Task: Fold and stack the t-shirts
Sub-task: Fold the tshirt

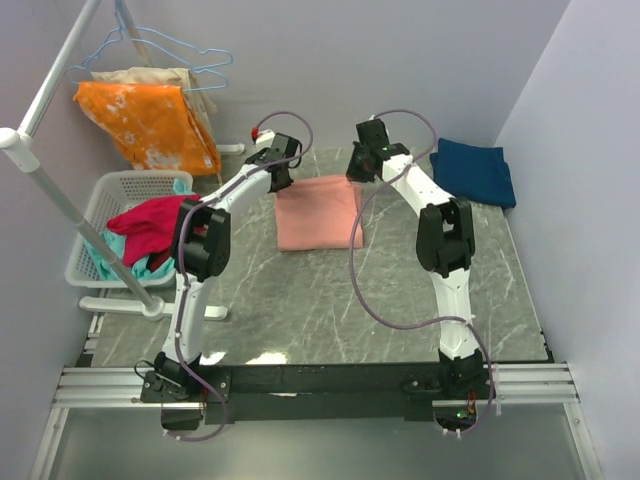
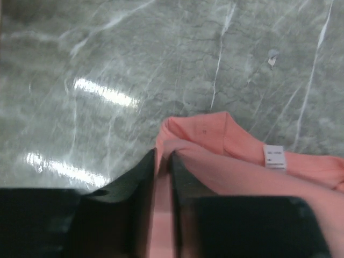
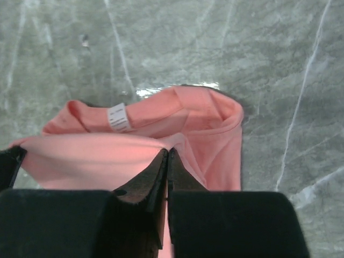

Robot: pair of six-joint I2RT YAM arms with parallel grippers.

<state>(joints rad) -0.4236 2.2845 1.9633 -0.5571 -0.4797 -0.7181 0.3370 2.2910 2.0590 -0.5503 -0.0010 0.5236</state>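
The salmon-pink t-shirt (image 1: pixel 318 212) lies folded into a rectangle at the middle back of the marble table (image 1: pixel 300 300). My left gripper (image 1: pixel 283 180) is at its far left corner. In the left wrist view the jaws (image 2: pixel 163 153) stand only a narrow slit apart, and a fold of the pink shirt (image 2: pixel 242 156) runs up between them. My right gripper (image 1: pixel 360 172) is at the far right corner, shut (image 3: pixel 168 150) on the pink shirt's (image 3: pixel 209 123) edge. A white label (image 3: pixel 118 117) shows at the collar. The navy t-shirt (image 1: pixel 478 170) lies folded at the back right.
A white laundry basket (image 1: pixel 105 225) holding a magenta-red garment (image 1: pixel 150 225) stands on the table's left side. An orange blotched cloth (image 1: pixel 150 125) hangs on a hanger at the back left. A white rack pole (image 1: pixel 60 190) slants across the left side.
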